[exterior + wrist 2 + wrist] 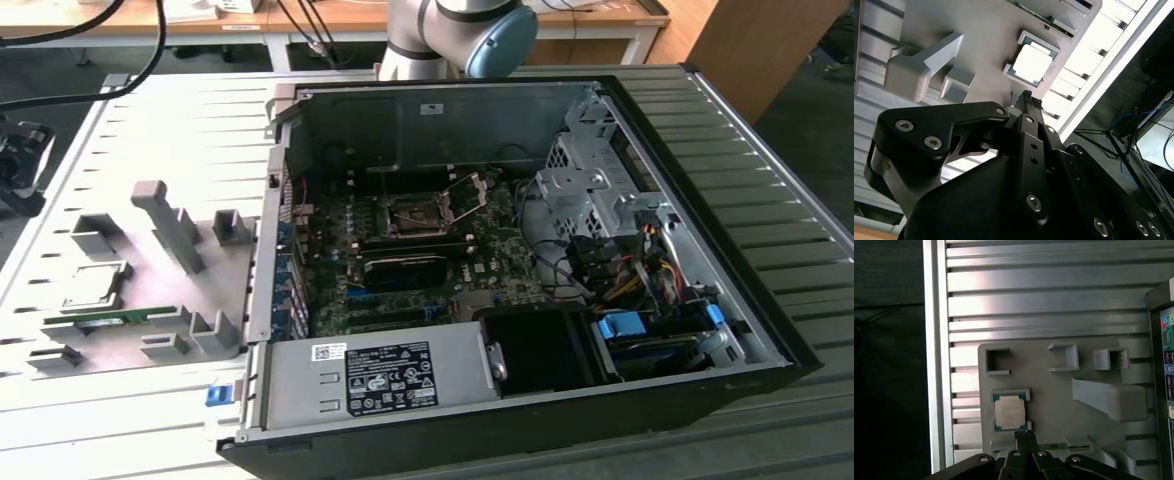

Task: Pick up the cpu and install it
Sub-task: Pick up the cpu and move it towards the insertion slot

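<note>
The cpu is a flat silver-topped square lying in a recess of the grey fixture plate, on the exterior view's left, beside the open computer case. Both wrist views show it from above: cpu, cpu. My gripper hovers over the plate with its black fingers pressed together and nothing between them. In the first wrist view the gripper has its tips just beside the chip's edge, apart from it. On the motherboard, the black socket stands with its metal frame lifted open.
A green memory stick lies in a slot next to the cpu, also seen as the memory stick. Grey upright posts rise from the plate. The case wall borders the plate. Cables and drive bays fill the case's far side.
</note>
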Action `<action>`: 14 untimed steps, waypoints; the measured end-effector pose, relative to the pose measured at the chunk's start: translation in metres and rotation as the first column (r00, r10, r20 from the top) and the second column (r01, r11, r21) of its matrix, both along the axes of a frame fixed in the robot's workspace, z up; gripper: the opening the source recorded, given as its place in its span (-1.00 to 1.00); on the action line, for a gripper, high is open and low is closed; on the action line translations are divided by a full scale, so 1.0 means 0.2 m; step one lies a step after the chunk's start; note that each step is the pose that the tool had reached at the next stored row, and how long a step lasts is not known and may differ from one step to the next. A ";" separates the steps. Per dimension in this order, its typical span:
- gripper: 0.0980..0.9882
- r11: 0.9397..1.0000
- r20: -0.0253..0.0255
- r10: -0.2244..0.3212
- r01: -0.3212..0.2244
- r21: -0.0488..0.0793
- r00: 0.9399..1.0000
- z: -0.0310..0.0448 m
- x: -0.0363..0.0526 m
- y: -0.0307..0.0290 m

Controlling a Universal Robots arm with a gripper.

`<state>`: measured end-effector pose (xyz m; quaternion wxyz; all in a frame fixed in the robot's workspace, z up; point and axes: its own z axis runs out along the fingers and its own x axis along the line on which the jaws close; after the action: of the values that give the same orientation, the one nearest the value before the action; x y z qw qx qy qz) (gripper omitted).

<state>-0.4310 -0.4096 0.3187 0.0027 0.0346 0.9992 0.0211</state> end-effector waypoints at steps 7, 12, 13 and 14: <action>-0.98 1.000 0.000 0.000 0.000 0.000 1.000 -0.022 0.000 0.000; -0.98 1.000 -0.003 0.000 0.000 0.000 1.000 -0.040 0.000 -0.001; -0.96 1.000 -0.004 0.000 0.000 0.000 1.000 -0.044 0.000 -0.001; -0.96 1.000 -0.005 0.000 0.000 0.000 1.000 -0.048 0.000 -0.002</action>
<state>-0.4310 -0.4100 0.3092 0.0002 0.0346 0.9992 0.0210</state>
